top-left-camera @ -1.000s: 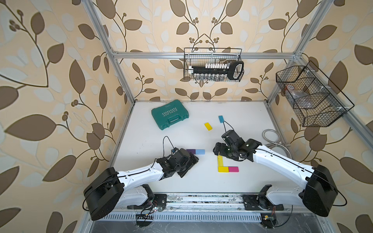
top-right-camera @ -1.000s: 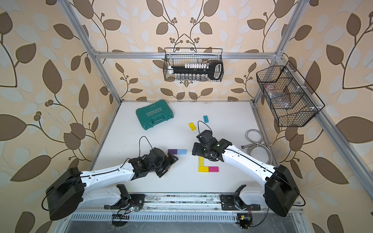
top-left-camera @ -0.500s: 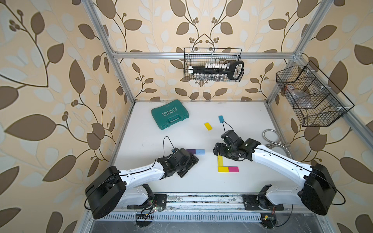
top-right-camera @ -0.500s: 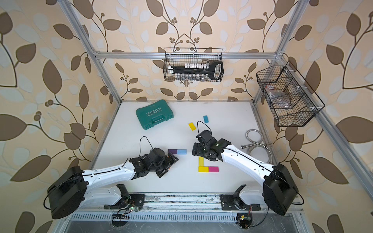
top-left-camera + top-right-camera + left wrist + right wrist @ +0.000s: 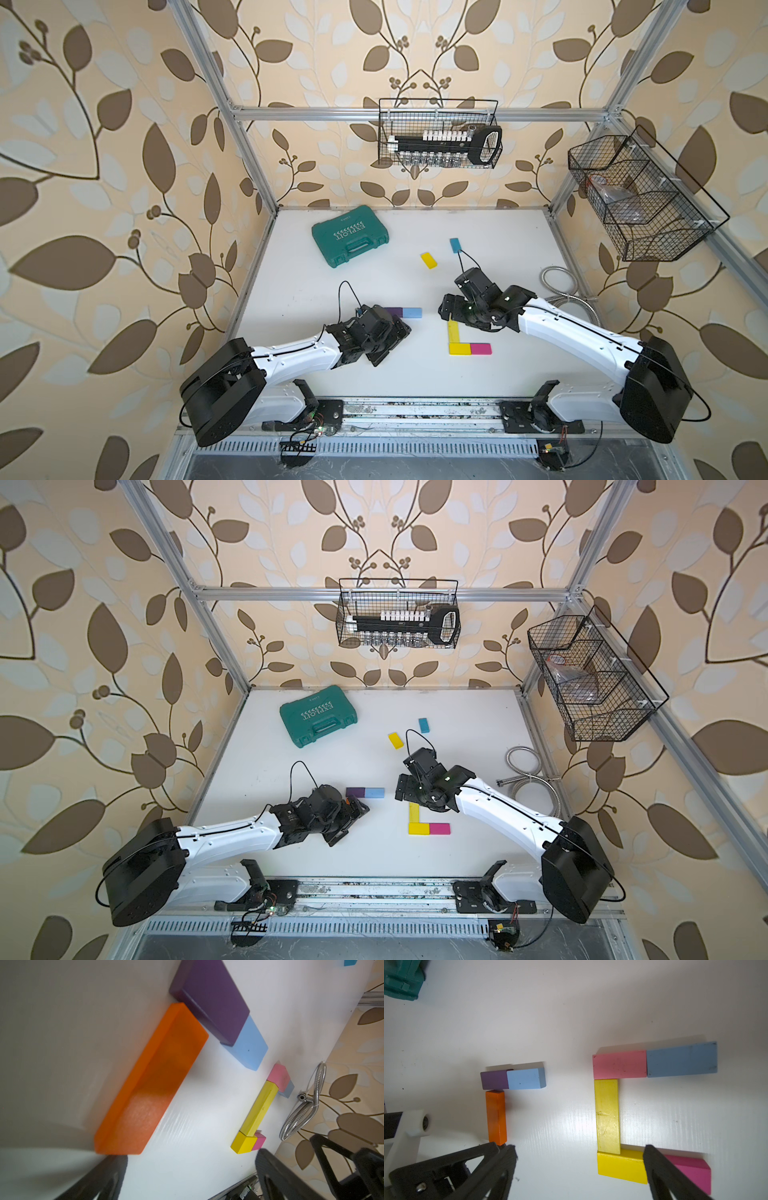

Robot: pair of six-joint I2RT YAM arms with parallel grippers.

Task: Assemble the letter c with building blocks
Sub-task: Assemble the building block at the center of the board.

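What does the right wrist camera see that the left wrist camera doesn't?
Only the right wrist view shows a corner of the green case. Only the left wrist view shows the metal hose and a sliver of the teal block. Both show the orange block, the purple block, the light blue block and the long yellow block.
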